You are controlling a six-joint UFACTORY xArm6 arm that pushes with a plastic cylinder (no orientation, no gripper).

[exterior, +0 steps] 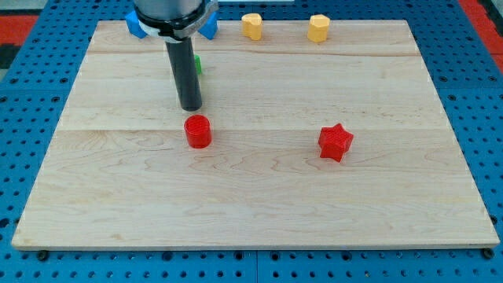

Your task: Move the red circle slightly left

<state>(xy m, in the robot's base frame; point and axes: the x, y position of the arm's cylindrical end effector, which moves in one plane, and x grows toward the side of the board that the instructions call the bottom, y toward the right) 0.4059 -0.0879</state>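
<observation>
The red circle (198,131) is a short red cylinder left of the board's middle. My tip (190,107) is just above it in the view, a little to its left, with a small gap between them. The dark rod rises from the tip to the view's top. A red star (335,142) lies to the right of the middle, far from the tip.
A green block (198,64) is mostly hidden behind the rod. Two blue blocks (135,25) (209,28) show beside the arm at the top edge. Two yellow blocks (251,26) (317,27) sit at the top edge. The wooden board (259,204) lies on a blue pegboard.
</observation>
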